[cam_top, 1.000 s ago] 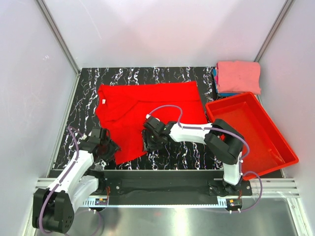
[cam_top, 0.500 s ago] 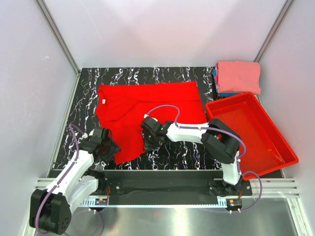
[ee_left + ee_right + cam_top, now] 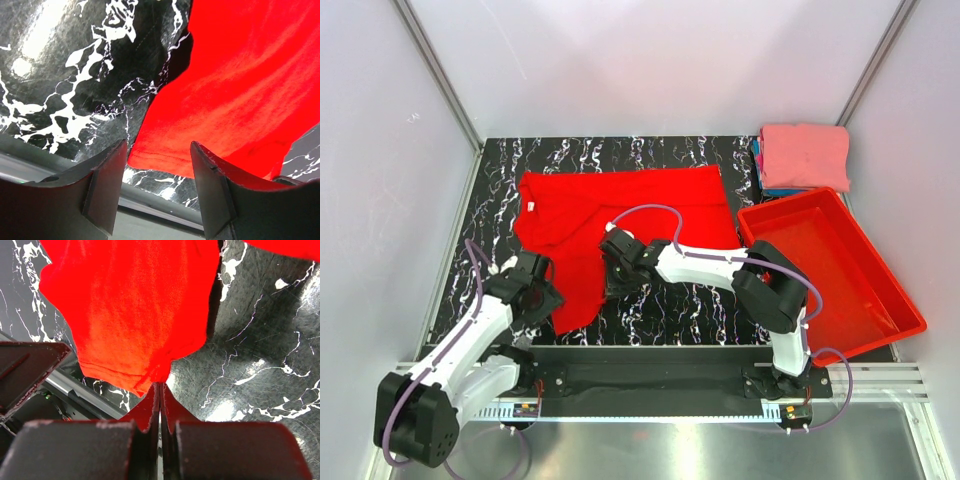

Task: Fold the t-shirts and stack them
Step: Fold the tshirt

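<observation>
A bright red t-shirt (image 3: 630, 205) lies spread on the black marble table (image 3: 680, 310), and one narrow flap (image 3: 578, 295) of it reaches toward the near edge. My right gripper (image 3: 612, 278) sits on that flap's right edge. In the right wrist view it (image 3: 160, 386) is shut, and the red cloth (image 3: 135, 315) is drawn to a point between its tips. My left gripper (image 3: 548, 300) stands open at the flap's lower left corner, the hem (image 3: 165, 155) lying just beyond its fingers (image 3: 107, 170). A folded salmon-pink t-shirt (image 3: 805, 155) lies on blue ones (image 3: 760, 172) at the back right.
A rigid red plastic bin (image 3: 880, 290) stands at the right, tilted over the table's edge, just below the folded stack. The left arm's dark fingers (image 3: 30, 365) show at the left of the right wrist view. Grey walls close in the table at left, back and right.
My right gripper has shut on the flap's edge and shifted a little left and away from me. The left gripper has risen slightly, still open.
</observation>
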You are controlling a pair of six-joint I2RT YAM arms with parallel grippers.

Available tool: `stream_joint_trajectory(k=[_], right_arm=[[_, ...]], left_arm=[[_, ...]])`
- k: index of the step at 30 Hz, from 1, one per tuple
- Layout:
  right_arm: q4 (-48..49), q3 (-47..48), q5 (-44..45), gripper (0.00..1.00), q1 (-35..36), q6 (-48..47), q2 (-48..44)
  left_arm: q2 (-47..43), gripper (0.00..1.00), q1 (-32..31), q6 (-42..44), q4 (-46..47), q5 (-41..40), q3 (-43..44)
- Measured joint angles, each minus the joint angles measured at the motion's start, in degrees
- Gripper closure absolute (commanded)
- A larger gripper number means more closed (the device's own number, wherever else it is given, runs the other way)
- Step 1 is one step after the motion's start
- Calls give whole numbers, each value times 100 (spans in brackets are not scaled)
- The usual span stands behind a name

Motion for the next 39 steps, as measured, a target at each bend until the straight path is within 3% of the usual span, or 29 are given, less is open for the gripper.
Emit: stream_joint_trajectory(k=[7, 21, 23, 25, 26, 28, 33, 34, 37, 38, 39], right_arm=[[-85, 0, 4, 100, 0, -2, 0], [-98, 0, 4, 100, 0, 15, -2], [-98, 0, 4, 100, 0, 22, -2], [-98, 0, 7, 100, 0, 35, -2], [-98, 0, 7, 100, 0, 42, -2], [-98, 0, 7, 100, 0, 48, -2], [-103, 0, 17, 100, 2, 68, -2], [-116, 0, 28, 97, 2, 68, -2], [-398, 61, 175, 75, 4, 87, -11], [-610, 127, 297, 63, -2, 98, -24], [-837, 190, 468, 59, -13, 146, -61]], left_arm=[[-26, 52, -184, -236, -55, -46, -138], [-393, 55, -317, -647, 103, 98, -667], [-389, 62, -354, -669, 177, 107, -684], [-396, 77, -378, -710, 251, 125, -708], [-400, 90, -382, -682, 317, 144, -748], [-426, 100, -389, -702, 374, 160, -778], [-452, 100, -393, -695, 472, 199, -798], [-437, 100, -393, -675, 452, 190, -774], [-330, 100, -393, -575, 254, 122, -507], [-275, 100, -393, -525, 168, 70, -313], [-205, 100, -396, -472, 107, 13, -70]])
